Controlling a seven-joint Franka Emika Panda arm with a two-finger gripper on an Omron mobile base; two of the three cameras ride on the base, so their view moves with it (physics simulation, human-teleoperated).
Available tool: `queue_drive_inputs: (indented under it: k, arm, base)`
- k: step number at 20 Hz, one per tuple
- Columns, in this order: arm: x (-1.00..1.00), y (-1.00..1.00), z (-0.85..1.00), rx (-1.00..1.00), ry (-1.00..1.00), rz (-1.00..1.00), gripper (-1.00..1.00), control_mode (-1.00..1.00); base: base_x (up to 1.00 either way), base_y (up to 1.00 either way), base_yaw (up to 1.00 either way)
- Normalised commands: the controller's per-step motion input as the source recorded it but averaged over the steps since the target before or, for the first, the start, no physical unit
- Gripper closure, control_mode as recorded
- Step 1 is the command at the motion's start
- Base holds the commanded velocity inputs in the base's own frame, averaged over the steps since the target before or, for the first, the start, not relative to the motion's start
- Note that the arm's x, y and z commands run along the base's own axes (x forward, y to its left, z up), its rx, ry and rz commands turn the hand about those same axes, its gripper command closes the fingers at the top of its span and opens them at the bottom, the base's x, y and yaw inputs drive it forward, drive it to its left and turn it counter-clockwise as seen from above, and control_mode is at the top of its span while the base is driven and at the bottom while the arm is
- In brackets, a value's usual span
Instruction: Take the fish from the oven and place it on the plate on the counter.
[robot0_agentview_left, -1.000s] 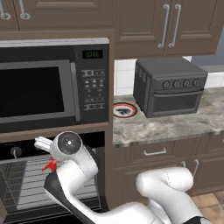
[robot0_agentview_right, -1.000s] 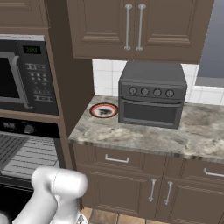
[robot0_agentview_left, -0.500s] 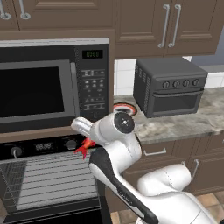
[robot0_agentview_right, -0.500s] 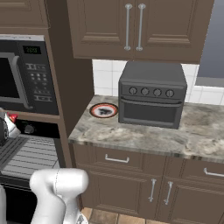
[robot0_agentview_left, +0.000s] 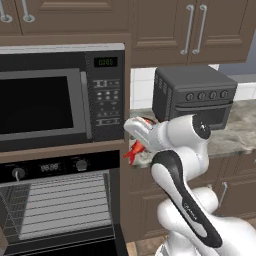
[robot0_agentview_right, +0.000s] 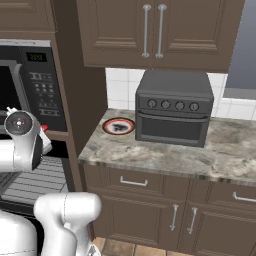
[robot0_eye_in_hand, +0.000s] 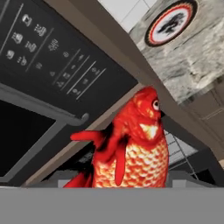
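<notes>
Fish (robot0_eye_in_hand: 131, 144), gripped in the pincer (robot0_agentview_left: 134, 151) in front of the open oven (robot0_agentview_left: 60, 210), near the plate (robot0_agentview_right: 118, 126) on the tabletop (robot0_agentview_right: 165, 155).

One fish (robot0_eye_in_hand: 131, 144), one plate (robot0_agentview_right: 118, 126), one oven (robot0_agentview_left: 60, 210), one microwave (robot0_agentview_left: 60, 95), one toaster oven (robot0_agentview_right: 173, 107).

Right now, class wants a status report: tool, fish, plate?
Tool shut on fish, clear of oven. Plate bare on counter. Toaster oven beside plate.
</notes>
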Motion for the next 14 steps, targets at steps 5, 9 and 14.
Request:
queue_drive_inputs:
  k: [5, 9, 14]
  arm:
    - [0.01, -1.00, 0.02, 0.00, 0.00, 0.00, 1.00, -1.00]
    - [0.07, -1.00, 0.00, 0.00, 0.00, 0.00, 1.00, -1.00]
    - [0.31, -0.85, 0.00, -0.05, 0.05, 0.00, 1.00, -1.00]
  base:
    - [0.00, 0.00, 0.00]
    - [0.00, 0.00, 0.00]
    - [0.00, 0.00, 0.00]
